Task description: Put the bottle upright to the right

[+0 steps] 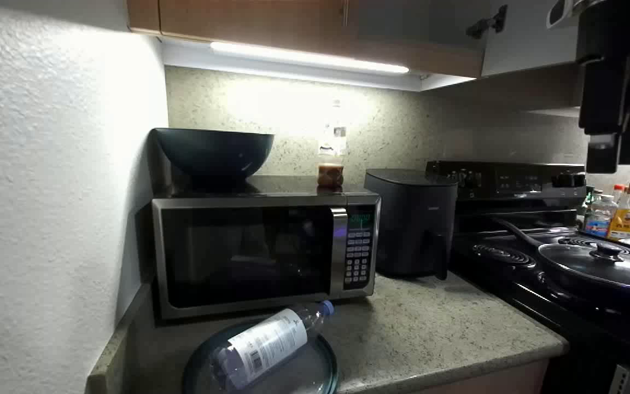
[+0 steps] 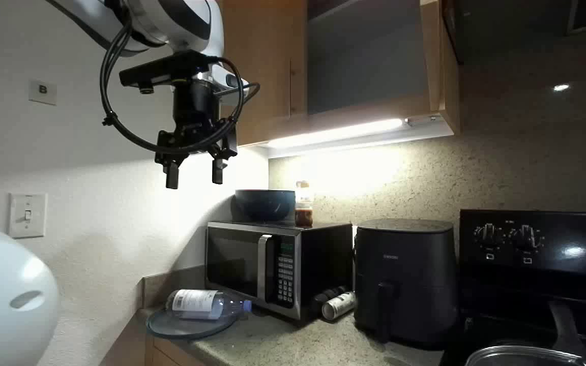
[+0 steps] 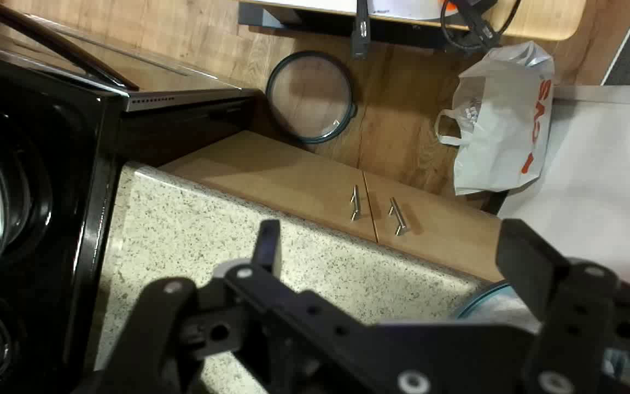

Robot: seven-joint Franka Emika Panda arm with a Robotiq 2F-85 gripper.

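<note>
The clear bluish water bottle [image 1: 267,346] with a white label and blue cap lies on its side on a round glass lid [image 1: 333,365] with a teal rim. In an exterior view the bottle [image 2: 195,303] lies in front of the microwave, its cap end past the lid's rim [image 2: 181,335]. My gripper [image 2: 195,174] is open and empty, high above the counter and well above the bottle. It also shows at the top right of an exterior view [image 1: 616,152]. In the wrist view the gripper [image 3: 397,251] is spread wide; the lid [image 3: 479,301] is partly hidden behind a finger.
A microwave [image 1: 249,257] carries a dark bowl [image 1: 214,153] and a bottle with brown liquid [image 1: 330,175]. Right of it stand a black air fryer [image 1: 413,224] and a stove with a lidded pan [image 1: 602,268]. A can [image 2: 339,306] lies between microwave and air fryer. Cabinets hang above.
</note>
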